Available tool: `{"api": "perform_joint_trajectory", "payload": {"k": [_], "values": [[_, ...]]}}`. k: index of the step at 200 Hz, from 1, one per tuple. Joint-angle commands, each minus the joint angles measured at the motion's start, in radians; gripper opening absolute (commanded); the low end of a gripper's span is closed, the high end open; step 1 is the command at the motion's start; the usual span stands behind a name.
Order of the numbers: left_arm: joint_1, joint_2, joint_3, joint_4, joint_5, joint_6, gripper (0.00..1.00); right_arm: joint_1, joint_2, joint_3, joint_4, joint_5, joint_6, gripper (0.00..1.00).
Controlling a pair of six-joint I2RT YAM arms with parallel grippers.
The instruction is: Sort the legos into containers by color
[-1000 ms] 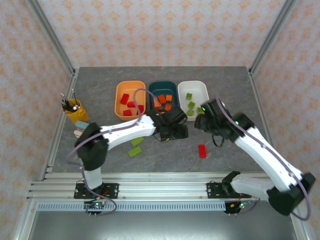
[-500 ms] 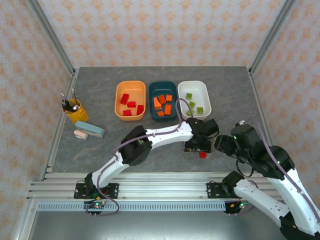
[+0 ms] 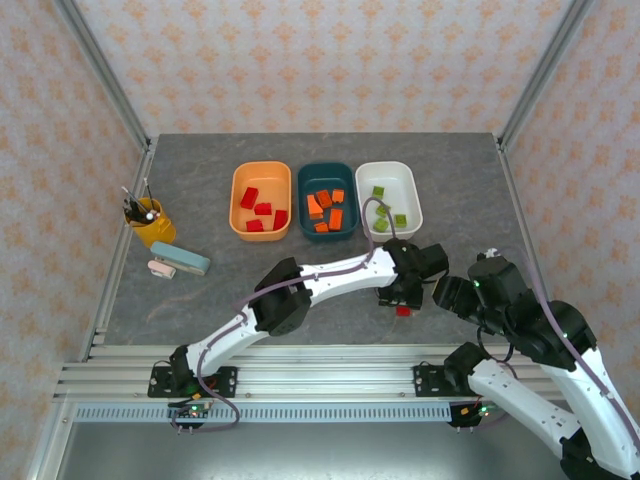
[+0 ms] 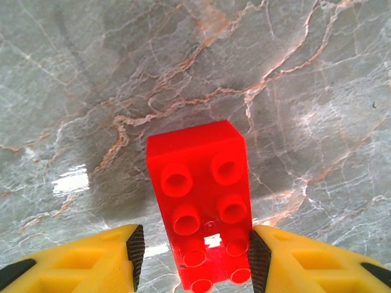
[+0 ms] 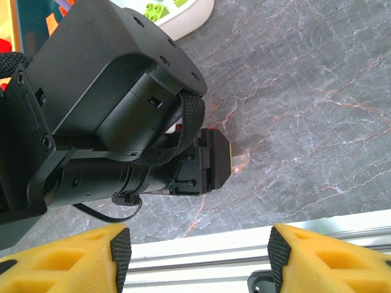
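Nearest me, well in front of the dark teal tub [image 3: 327,167] and to its right, my right gripper [image 5: 198,256] hangs with fingers spread wide and nothing between them. Slightly closer to the teal tub, my left gripper [image 4: 194,262] straddles a red lego [image 4: 198,201] lying flat on the table [image 4: 293,91], fingers parted and not clamped. Just left of the teal tub, the orange tub [image 3: 262,167] holds four red bricks [image 3: 263,209]. The teal tub holds orange bricks [image 3: 325,199]. Just right of it, the white tub [image 3: 386,166] holds four green bricks [image 3: 378,191].
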Motion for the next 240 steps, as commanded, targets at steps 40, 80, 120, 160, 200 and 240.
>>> {"api": "perform_joint_trajectory", "payload": {"k": [40, 80, 120, 160, 200, 240], "values": [[-0.003, 0.005, 0.006, -0.145, -0.166, 0.009, 0.44, 0.004, -0.006, -0.013, 0.0, -0.017, -0.011, 0.63], [-0.001, -0.065, -0.041, -0.125, -0.204, 0.004, 0.46, 0.003, -0.004, -0.014, 0.012, -0.023, -0.013, 0.63], [-0.001, -0.097, -0.047, -0.087, -0.187, 0.002, 0.66, 0.004, -0.003, -0.017, 0.03, -0.033, -0.018, 0.63], [0.0, -0.065, -0.045, -0.069, -0.134, -0.005, 0.7, 0.005, -0.009, -0.013, 0.042, -0.043, -0.027, 0.63], [0.015, -0.016, -0.051, -0.051, -0.101, -0.004, 0.6, 0.004, -0.009, 0.0, 0.046, -0.035, -0.032, 0.63], [0.027, 0.005, -0.057, -0.042, -0.104, 0.003, 0.46, 0.005, -0.009, 0.001, 0.052, -0.034, -0.033, 0.63]]}}
